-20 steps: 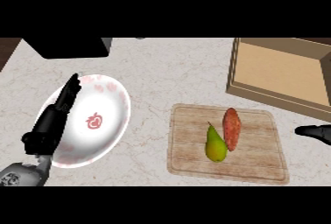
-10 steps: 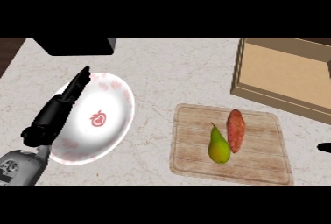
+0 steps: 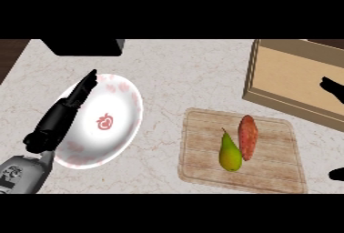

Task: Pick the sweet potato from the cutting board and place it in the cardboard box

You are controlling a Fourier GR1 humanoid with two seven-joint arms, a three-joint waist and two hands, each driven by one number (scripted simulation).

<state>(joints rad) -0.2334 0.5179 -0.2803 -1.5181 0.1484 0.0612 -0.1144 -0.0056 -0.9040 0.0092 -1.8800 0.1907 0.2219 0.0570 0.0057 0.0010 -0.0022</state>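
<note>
The reddish sweet potato (image 3: 247, 137) lies lengthwise on the wooden cutting board (image 3: 269, 170), touching a green pear (image 3: 230, 152) on its left. The cardboard box (image 3: 295, 79) stands open at the upper right, just beyond the board. My left hand (image 3: 64, 113) lies with straight fingers along the left rim of a white plate, holding nothing. Of my right hand (image 3: 332, 87) only two black tips show at the right edge, one over the box and one lower beside the board's right end, far apart and holding nothing.
A white plate (image 3: 114, 136) with red markings sits left of the board. A black object (image 3: 84, 47) stands at the counter's back left. Bare marble counter lies between plate and board.
My left hand has stretched further up along the plate's rim. My right hand has moved from beside the board up over the box's edge. The sweet potato and pear have not moved.
</note>
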